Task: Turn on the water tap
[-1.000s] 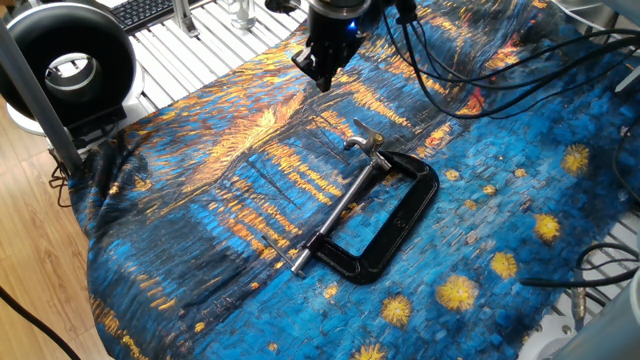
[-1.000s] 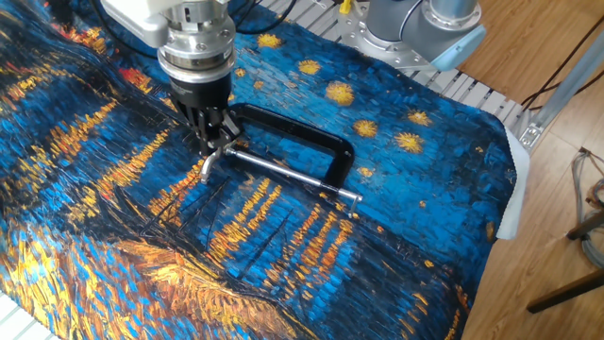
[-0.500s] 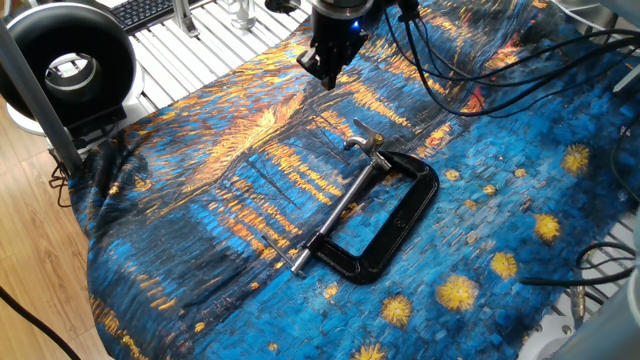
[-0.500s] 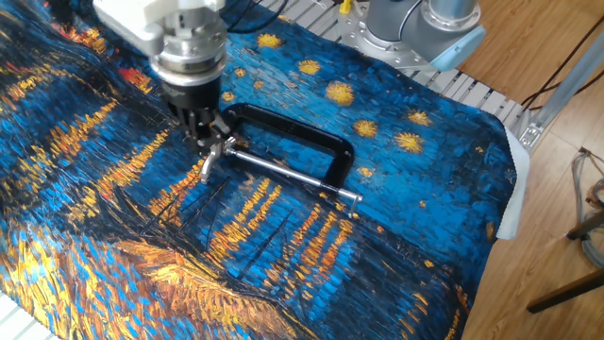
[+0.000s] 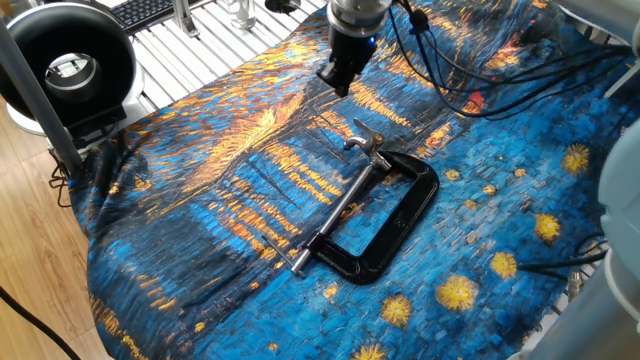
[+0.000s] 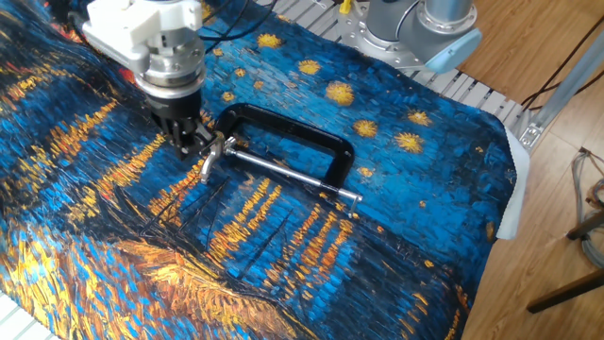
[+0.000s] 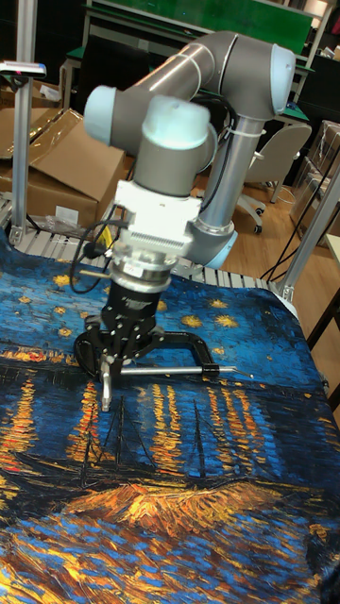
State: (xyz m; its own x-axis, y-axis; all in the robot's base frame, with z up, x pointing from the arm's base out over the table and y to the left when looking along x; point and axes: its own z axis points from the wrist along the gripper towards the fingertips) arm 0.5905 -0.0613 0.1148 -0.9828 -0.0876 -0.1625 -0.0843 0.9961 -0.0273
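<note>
The water tap (image 5: 363,138) is a small silver piece with a curved spout and a lever, at the end away from the T-bar of a black C-clamp (image 5: 395,215) lying flat on the painted cloth. In the other fixed view the tap lies just right of and below my gripper (image 6: 189,144). My gripper (image 5: 340,78) hangs over the cloth, apart from the tap, with its fingers drawn together and nothing between them. The tall view shows the gripper (image 7: 117,360) just above the tap.
The blue and orange cloth (image 5: 200,200) covers the table and is wrinkled. A black ring-shaped device (image 5: 68,62) stands at the far left edge. Loose cables (image 5: 470,70) trail over the cloth behind the gripper. The arm's base (image 6: 415,28) sits at the table's far side.
My gripper has come down and moved sideways through the air, leftward in the other fixed view. The clamp and tap have not moved.
</note>
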